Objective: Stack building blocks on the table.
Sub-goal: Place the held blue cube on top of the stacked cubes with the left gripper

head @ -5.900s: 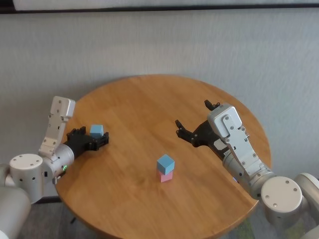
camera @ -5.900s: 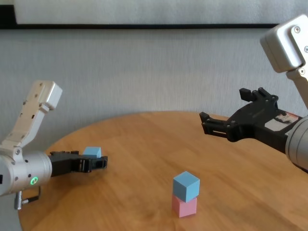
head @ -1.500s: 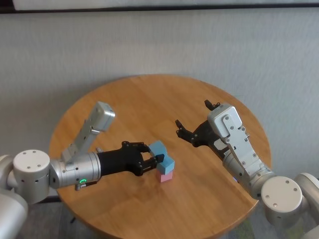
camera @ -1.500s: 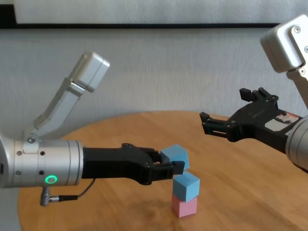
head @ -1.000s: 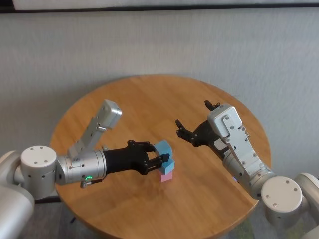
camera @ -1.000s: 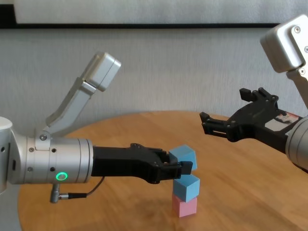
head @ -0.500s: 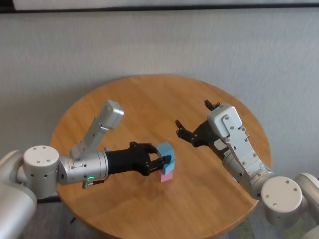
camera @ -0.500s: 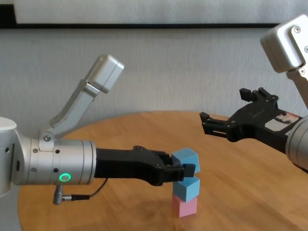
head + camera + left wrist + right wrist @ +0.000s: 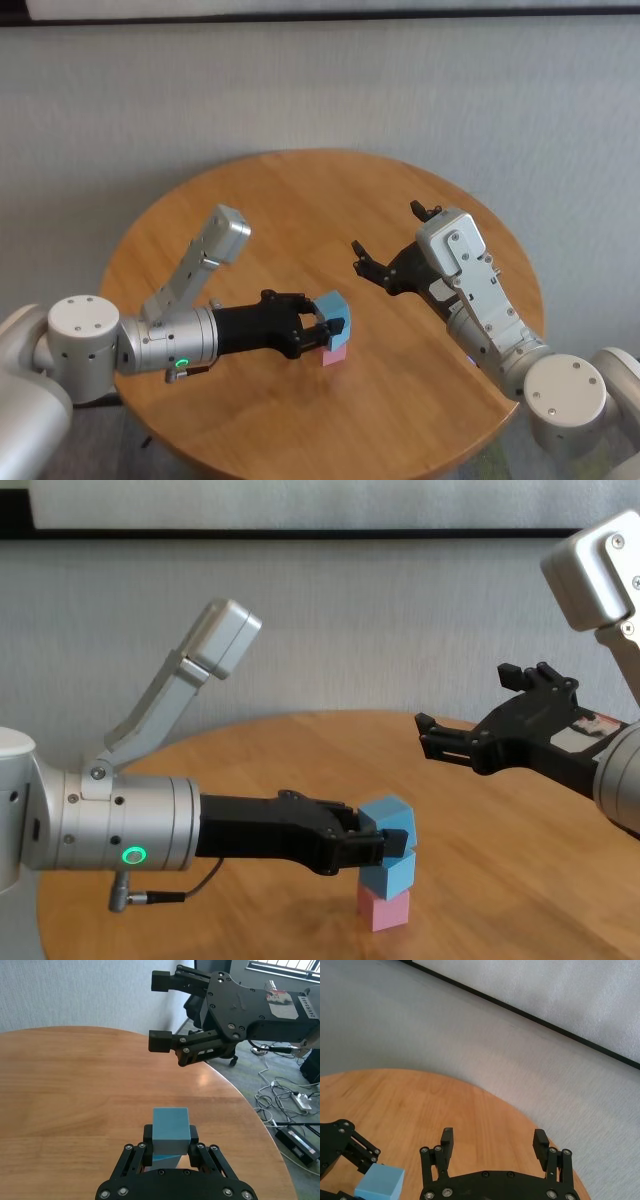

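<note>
My left gripper (image 9: 322, 327) is shut on a light blue block (image 9: 333, 307) and holds it directly over a two-block stack on the table (image 9: 300, 200). In the chest view the held block (image 9: 388, 814) sits right above the second blue block (image 9: 389, 876), which rests on the pink block (image 9: 383, 912). I cannot tell if the two blue blocks touch. The left wrist view shows the held block (image 9: 170, 1126) between my fingers (image 9: 148, 1136). My right gripper (image 9: 385, 230) is open and empty, hovering to the right of the stack.
The round wooden table (image 9: 300, 750) has nothing else on it. A grey wall stands behind it. The right gripper (image 9: 160, 1008) points to the back left, past the left one. Cables lie on the floor (image 9: 295, 1105) beyond the table edge.
My left gripper took the blue block from the table's left, carried it right to the stack, and over the last second lowered it towards the top. The right arm has not moved.
</note>
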`<state>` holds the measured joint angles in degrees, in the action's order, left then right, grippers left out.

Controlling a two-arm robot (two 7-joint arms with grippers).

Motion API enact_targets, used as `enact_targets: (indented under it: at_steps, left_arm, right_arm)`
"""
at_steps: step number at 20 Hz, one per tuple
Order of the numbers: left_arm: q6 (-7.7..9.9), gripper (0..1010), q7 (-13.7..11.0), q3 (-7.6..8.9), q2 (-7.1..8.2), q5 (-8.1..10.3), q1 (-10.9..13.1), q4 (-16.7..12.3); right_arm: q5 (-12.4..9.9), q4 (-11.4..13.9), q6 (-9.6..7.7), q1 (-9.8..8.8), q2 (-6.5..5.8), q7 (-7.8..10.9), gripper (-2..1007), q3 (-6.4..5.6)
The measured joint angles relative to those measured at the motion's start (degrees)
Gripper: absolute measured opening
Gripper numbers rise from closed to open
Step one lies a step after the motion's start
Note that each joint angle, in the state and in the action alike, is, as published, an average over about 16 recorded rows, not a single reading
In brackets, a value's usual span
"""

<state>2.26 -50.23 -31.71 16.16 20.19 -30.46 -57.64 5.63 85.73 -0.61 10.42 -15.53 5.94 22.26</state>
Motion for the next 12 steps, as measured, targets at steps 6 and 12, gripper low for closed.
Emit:
enact_targets:
  at_steps: [6, 12]
  left_arm:
    - [0.25, 405, 0.83, -0.78, 0.34, 0.38, 0.17, -0.41]
    - [0.36, 405, 1.60, -1.50, 0.54, 0.79, 0.13, -0.45]
  right_arm:
    - [0.00, 0.00, 0.00, 0.00, 0.00, 0.00, 1005, 0.00]
    - [0.00, 0.00, 0.00, 0.00, 0.00, 0.00, 1005, 0.00]
